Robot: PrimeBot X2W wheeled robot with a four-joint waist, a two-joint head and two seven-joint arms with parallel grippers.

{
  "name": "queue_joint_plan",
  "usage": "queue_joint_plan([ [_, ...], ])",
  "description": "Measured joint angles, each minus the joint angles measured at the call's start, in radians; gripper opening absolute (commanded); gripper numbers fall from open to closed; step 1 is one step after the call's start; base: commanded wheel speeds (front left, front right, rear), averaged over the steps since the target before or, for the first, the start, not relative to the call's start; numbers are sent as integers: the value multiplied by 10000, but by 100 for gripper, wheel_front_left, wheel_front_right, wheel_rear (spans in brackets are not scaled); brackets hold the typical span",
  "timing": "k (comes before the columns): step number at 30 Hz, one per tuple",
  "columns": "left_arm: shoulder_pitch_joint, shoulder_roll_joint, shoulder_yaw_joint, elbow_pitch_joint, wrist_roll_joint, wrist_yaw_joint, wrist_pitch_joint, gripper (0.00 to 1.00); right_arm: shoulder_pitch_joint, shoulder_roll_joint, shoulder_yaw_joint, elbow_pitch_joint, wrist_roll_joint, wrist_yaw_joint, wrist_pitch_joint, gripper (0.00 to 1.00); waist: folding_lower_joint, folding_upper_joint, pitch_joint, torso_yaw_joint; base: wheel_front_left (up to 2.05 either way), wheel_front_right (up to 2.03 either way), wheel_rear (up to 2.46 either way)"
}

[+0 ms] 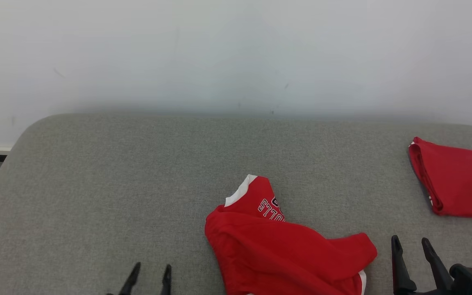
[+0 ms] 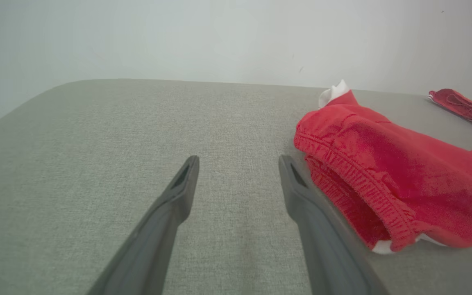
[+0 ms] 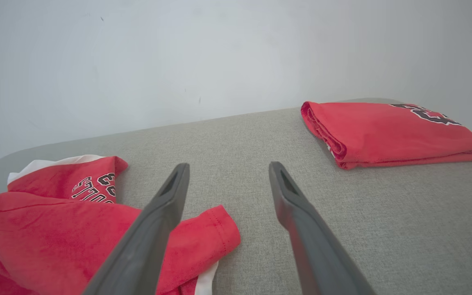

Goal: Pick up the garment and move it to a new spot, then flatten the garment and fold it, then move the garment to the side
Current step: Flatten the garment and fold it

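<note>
A crumpled red garment (image 1: 279, 250) with white trim and black lettering lies in a heap on the grey surface near the front edge, seen too as the garment (image 2: 387, 180) and the garment (image 3: 60, 229). Left of it hovers my left gripper (image 1: 149, 273), open and empty, its fingertips (image 2: 191, 164) over bare fabric. My right gripper (image 1: 410, 245) stands open just right of the heap; in the right wrist view my right gripper (image 3: 227, 170) has nothing between its fingers, and the left finger crosses over a loose sleeve end.
A second red garment (image 1: 457, 182), neatly folded, rests at the far right of the grey padded surface (image 1: 137, 184); it appears in the right wrist view as the folded garment (image 3: 387, 131). A pale wall (image 1: 236, 53) rises behind.
</note>
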State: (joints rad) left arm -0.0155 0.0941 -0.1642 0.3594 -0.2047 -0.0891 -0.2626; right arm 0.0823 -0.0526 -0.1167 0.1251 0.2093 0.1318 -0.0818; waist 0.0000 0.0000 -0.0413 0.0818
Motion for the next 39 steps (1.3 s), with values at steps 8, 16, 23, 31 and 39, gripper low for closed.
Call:
queue_joint_plan([
  [8,137,-286,-1779,566,182,-272,0,100,-62,13,253,366,165,0,-986,100,0,0,113,-403,0,0,0],
  [16,-146,-393,-2621,1072,-138,-343,2,100,-236,19,408,999,209,0,-1365,100,0,0,231,-713,0,0,0],
  [23,-837,-416,-3179,2253,-585,-353,4,100,-472,21,525,1340,207,0,-1490,100,0,0,326,-1038,0,0,0],
  [31,-1599,-431,-3306,2817,-1352,-351,2,0,-518,21,405,1572,211,0,-1599,100,0,1,330,-866,0,0,0],
  [39,-1357,665,-2337,1956,-1747,19,284,0,-407,19,247,1962,282,0,-1661,100,0,0,162,-147,0,0,0],
])
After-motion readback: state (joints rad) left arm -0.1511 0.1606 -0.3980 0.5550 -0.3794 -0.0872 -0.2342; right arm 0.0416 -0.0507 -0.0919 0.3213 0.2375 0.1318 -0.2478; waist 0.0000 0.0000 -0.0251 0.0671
